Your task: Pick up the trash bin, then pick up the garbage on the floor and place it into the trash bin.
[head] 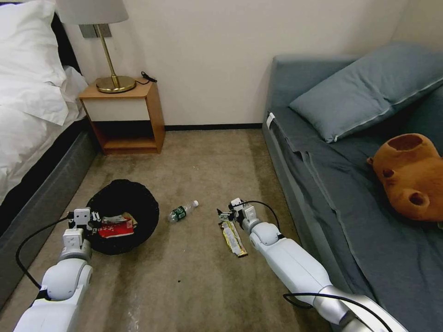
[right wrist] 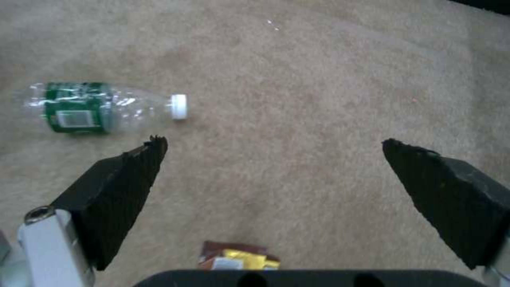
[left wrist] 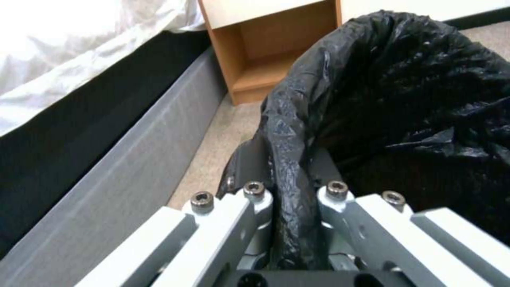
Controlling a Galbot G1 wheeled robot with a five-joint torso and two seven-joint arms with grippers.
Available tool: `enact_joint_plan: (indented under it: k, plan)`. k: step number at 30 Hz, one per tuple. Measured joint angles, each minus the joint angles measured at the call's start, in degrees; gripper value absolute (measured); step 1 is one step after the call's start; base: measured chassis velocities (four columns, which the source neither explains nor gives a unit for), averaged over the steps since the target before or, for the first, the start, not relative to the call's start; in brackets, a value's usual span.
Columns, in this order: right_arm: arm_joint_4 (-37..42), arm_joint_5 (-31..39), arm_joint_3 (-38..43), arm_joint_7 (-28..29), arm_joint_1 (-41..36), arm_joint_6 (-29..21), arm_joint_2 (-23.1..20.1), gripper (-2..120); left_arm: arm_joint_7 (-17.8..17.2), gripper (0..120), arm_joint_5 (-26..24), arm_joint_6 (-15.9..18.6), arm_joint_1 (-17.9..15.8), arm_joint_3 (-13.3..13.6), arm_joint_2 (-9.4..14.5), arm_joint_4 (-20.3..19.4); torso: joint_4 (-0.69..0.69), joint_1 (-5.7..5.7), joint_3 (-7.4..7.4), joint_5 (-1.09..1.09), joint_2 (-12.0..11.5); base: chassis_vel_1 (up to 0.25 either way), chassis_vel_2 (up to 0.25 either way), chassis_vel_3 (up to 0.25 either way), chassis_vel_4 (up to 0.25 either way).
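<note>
You will find the trash bin (head: 122,216) on the carpet (head: 194,276) at the near left, just beside the grey bed base (head: 41,203). The left gripper (head: 94,222) sits at the bin's near-left rim; in the left wrist view its jaws are closed on a bunched fold of the black bag (left wrist: 289,199) at that rim. Inside the bin you can see the red-and-white snack packet (head: 116,228) and a tan piece behind it, probably the paper bag (head: 121,217). The clear plastic bottle (head: 182,211) lies on its side on open carpet between the bin and the right arm, its white cap pointing to the far right. The long gold-brown bar wrapper (head: 233,237) lies flat on the carpet just left of the right forearm, its far end directly under the right gripper (head: 226,215). That gripper hangs low over the carpet with its jaws spread wide and holding nothing; in the right wrist view the bottle (right wrist: 101,107) lies beyond one black fingertip (right wrist: 151,149) and the wrapper end (right wrist: 234,257) shows near the gripper body. Note the surroundings: the wooden nightstand (head: 127,115) with a brass lamp (head: 113,64) stands against the far wall, and the grey sofa (head: 332,184) runs along the right, carrying a pillow (head: 369,87) and a brown plush toy (head: 410,175). Nothing lies between the right gripper and the bottle.
</note>
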Motion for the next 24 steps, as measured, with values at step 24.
enact_joint_plan:
  k: [24]
  plan:
    - [0.4, 1.1, -2.6, -0.5, 0.8, -1.8, -0.6, 100, 0.4, 4, 0.0, -0.6, -0.8, 1.0, 0.1, 1.1, 0.0, 0.0, 0.0, 0.0, 0.0, -0.112, 0.113, 0.106, -0.115]
